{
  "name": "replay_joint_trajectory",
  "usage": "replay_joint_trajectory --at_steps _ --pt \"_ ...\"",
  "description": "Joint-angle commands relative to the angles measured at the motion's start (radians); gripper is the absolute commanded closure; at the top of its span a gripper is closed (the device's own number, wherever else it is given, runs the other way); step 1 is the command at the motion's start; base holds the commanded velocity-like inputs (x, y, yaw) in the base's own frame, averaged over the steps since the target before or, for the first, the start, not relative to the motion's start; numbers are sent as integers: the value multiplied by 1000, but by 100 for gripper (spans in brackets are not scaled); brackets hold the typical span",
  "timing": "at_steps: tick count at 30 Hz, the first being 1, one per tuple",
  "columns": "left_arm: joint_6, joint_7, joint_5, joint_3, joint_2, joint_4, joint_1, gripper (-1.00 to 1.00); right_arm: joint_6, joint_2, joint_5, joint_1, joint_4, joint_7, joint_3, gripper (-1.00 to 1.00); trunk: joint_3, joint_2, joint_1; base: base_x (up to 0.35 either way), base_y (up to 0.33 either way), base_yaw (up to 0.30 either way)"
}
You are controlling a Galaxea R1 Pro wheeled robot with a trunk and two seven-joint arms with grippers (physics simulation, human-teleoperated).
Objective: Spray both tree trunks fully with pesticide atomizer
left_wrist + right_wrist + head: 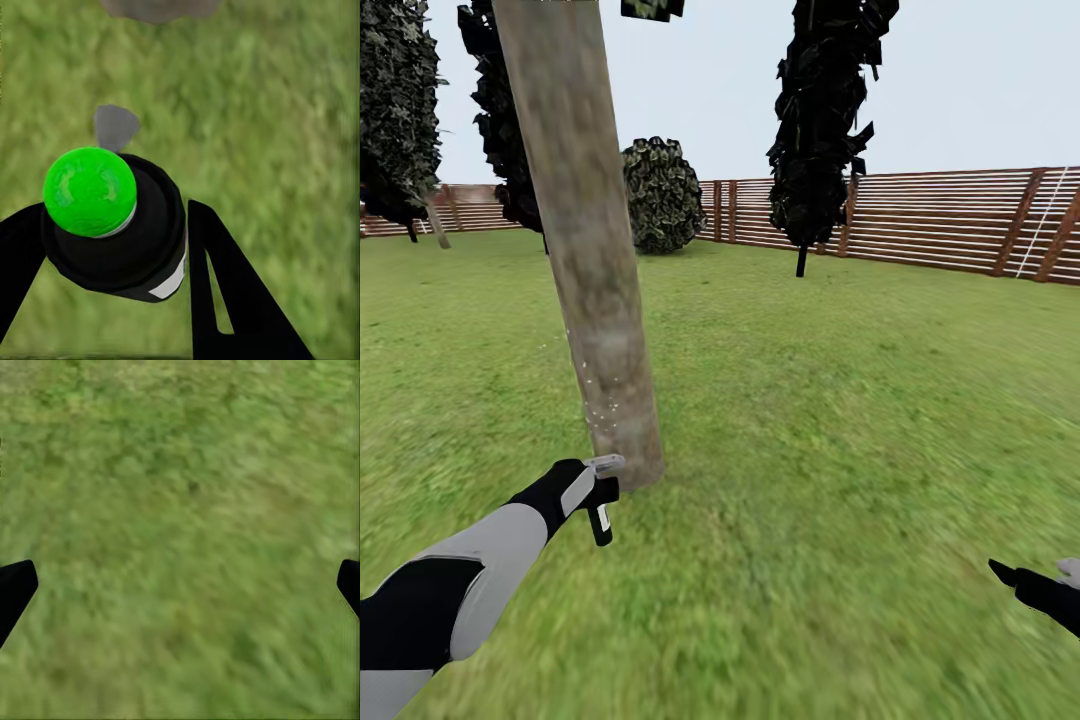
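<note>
My left gripper point(596, 490) is shut on the pesticide atomizer point(601, 502), a small dark sprayer with a grey nozzle that nearly touches the foot of a thick pale trunk point(585, 240). That tree leans slightly, and fine whitish speckles of pesticide point(600, 400) dot its lower part. In the left wrist view the atomizer point(112, 225) shows as a black body with a green cap, between the two black fingers point(232, 300). Low at the right of the head view, my right gripper point(1040, 585) hangs over grass. In its own view its fingertips point(15, 589) stand wide apart, open and empty.
The lawn point(840, 400) stretches to a brown slatted fence point(960, 220) at the back. Dark thin-trunked trees point(820, 110) and a round bush point(660, 195) stand near the fence. Another leaning pale trunk point(435, 220) is far off at the left.
</note>
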Motion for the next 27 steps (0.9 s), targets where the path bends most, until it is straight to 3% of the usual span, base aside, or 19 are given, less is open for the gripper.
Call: replay_joint_trajectory --at_steps 1,7,14,15,17,23,27 --pt "0 0 0 0 0 0 0 100 0 0 0 0 0 0 0 -100 0 0 0 0 -335 252" --pt "1 40 0 0 0 -9 0 100 0 0 1 0 1 0 2 -100 0 0 0 0 -335 228" --pt "11 47 0 0 0 -64 -1 100 -1 0 3 0 1 0 1 -100 0 0 0 0 -251 27" --pt "28 48 0 0 1 -68 -2 100 -1 0 3 0 1 0 1 -100 0 0 0 0 -50 2" --pt "136 48 0 1 2 -107 -7 100 -1 0 3 0 1 0 1 -100 0 0 0 0 -17 1" --pt "395 64 -4 2 8 -353 -20 100 -1 0 3 0 2 0 1 -100 0 0 0 0 -3 0" --pt "435 115 -6 2 9 -385 -77 100 0 0 3 0 1 0 0 -100 0 0 0 0 0 0"
